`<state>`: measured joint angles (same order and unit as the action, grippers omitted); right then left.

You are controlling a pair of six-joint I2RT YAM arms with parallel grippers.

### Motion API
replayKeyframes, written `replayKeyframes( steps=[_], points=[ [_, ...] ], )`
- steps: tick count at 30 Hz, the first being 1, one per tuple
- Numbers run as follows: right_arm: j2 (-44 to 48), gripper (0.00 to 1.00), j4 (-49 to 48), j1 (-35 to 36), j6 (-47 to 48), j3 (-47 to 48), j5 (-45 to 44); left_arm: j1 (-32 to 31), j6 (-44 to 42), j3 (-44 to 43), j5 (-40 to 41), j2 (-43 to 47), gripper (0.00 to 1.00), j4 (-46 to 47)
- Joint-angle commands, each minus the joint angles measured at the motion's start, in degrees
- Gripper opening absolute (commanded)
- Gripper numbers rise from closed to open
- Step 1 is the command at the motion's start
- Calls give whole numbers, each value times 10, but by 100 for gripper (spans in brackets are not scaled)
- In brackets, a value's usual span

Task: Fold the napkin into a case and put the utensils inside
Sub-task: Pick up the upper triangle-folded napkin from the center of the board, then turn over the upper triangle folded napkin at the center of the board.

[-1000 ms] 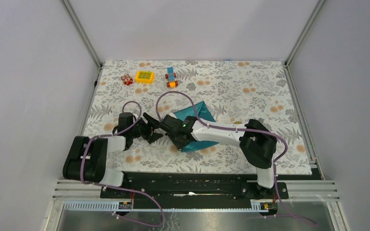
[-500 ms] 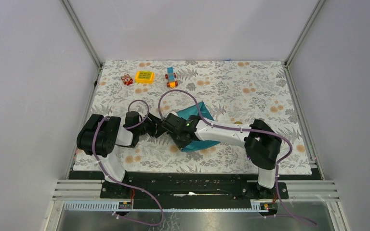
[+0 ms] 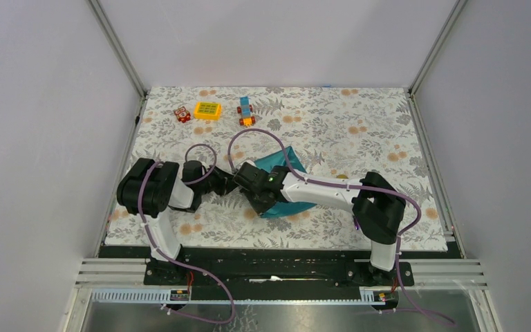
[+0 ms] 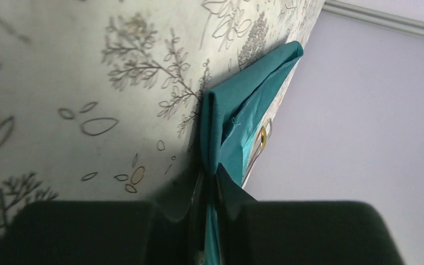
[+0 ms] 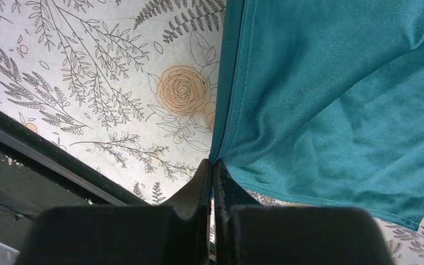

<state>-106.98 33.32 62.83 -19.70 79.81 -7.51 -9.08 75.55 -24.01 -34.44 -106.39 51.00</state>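
Napkin (image 3: 289, 160) first: lay folded, dark teal and creased, near the middle of the bench (image 3: 359, 124), largely hidden under the right arm in the top view. Found the left end effector (image 4: 205, 185) clenched on the napkin's edge, with fingers pressed together and teal cloth squeezed between them, low over the floral surface. Saw the fold edge-on from the left wrist, with layers stacked and slightly gaping. Glimpsed a utensil (image 4: 263, 138) past that fold, with only its golden round head clear; could not tell whether it touched the cloth. Found the right end effector (image 5: 212, 168) likewise clenched, gripping a hemmed corner of the napkin close to the bench's near edge, with the cloth fanning out to the right in soft wrinkles. Noted both end effectors close together at the napkin's left side, with the arms converging there from their bases. Spotted three toys in a row at the far left of the bench, well apart from the napkin: red block (image 3: 182, 114), yellow block (image 3: 207, 110), blue and orange toy (image 3: 247, 111)
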Motion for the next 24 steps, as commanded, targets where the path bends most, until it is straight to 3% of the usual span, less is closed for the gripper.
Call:
replayKeyframes(
  steps=[1, 6, 11, 14, 17, 19, 24],
  points=[
    [28, 0, -21, -5, 6, -10, 20, 2, -30, -7, 28, 41, 4, -36],
    [29, 0, -70, 0, -6, -19, 83, 43, -97, -24, 20, 152, 0, -207],
    [11, 0, -147, 32, -48, 20, 186, 178, -212, -59, -3, 326, 0, -487],
    [-12, 0, -203, 52, -84, 67, 254, 260, -325, -146, -1, 405, 0, -735],
    [-40, 0, -317, 63, -153, 107, 350, 301, -421, -289, 65, 455, 0, -903],
    [-55, 0, -412, 64, -209, 119, 406, 303, -449, -370, 112, 471, 0, -965],
    [-72, 0, -600, 55, -346, 56, 475, 294, -463, -465, 136, 465, 0, -980]
  ],
)
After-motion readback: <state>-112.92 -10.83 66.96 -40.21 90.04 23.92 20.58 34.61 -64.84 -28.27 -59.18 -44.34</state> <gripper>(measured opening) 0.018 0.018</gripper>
